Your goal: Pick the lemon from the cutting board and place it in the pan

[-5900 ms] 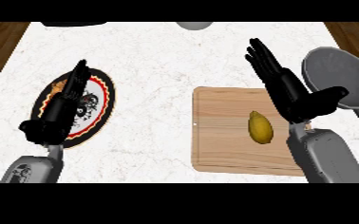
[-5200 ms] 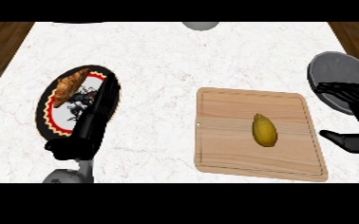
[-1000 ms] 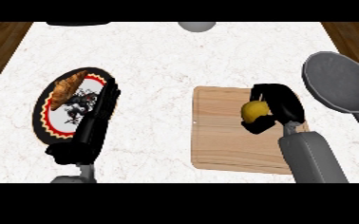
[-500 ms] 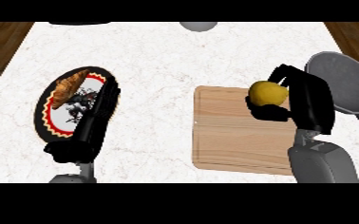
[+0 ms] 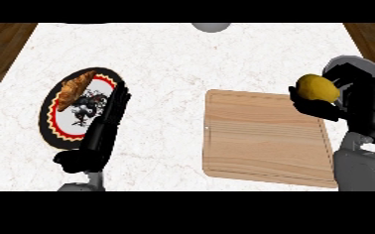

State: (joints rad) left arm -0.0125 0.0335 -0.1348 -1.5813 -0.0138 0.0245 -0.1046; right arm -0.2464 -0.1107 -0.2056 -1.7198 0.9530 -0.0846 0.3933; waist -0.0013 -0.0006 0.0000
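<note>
"Where was the lemon (image 5: 317, 87) when you looked?"

"Up off the cutting board (image 5: 264, 139), held in the robot's right hand (image 5: 338, 99). The black fingers were curled round it from below and behind, but most of its yellow skin showed. It hung just past the board's far right corner, close to the counter's right edge."

"And the pan?"

"The pan (image 5: 353, 65) sat right at that right edge, a grey round shape mostly hidden behind the hand. The lemon was in front of its left rim; I couldn't tell whether it was over the pan or only beside it."

"The board itself?"

"Bare wood, lying flat on the near right part of the marble counter (image 5: 183, 59). The grey right forearm (image 5: 355, 163) rose over its near right corner."

"What about the other hand?"

"The left hand (image 5: 99, 134) stood at the near left, fingers straight and together, pointing away from the robot, holding nothing. It overlapped the right rim of a round plate (image 5: 55, 129), black at the rim with a red and white ring and a dark pattern in the middle. A croissant (image 5: 75, 86) lay on the plate's far side, apart from the fingers."

"Anything else?"

"A grey rounded thing (image 5: 211, 26) at the counter's far edge, cut off; I couldn't make out what it was."
</note>
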